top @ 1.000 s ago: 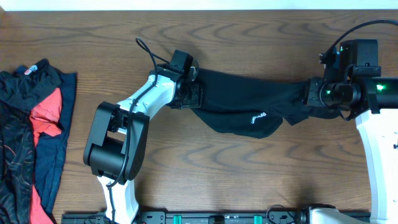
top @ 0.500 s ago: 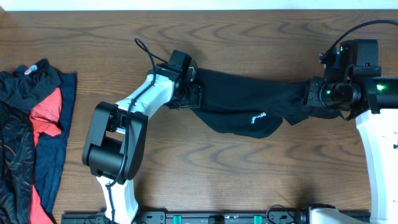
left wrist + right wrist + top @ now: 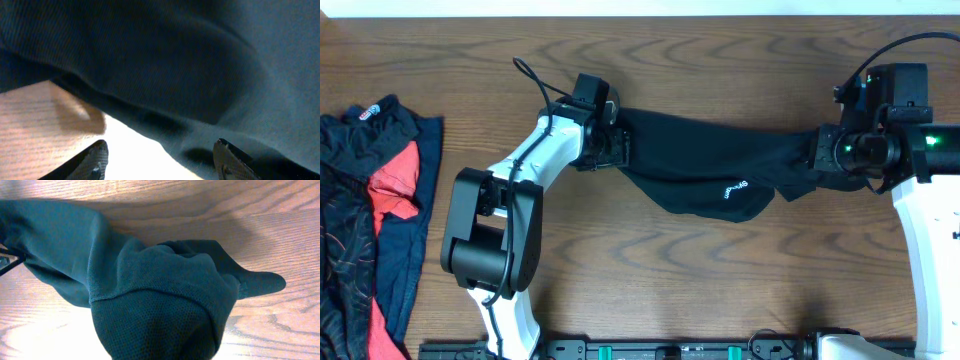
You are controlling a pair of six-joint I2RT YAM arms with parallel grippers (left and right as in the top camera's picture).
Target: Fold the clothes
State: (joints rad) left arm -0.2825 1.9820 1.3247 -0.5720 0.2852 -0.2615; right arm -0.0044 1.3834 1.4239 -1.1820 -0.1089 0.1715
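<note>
Your right gripper (image 3: 813, 158) is clamped tight on the 3 o'clock end of the black shirt (image 3: 720, 160), which stretches across the middle of the tabletop (image 3: 720, 285). At the shirt's 9 o'clock end your left gripper (image 3: 618, 150) stands with jaws apart, gripping nothing — fabric lies just past its fingertips (image 3: 97, 159). The other clothes (image 3: 370, 215) lie heaped at the tabletop's 9 o'clock edge.

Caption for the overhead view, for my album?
Black fabric garment stretches between the open left claw and the right claw gripping it.
</note>
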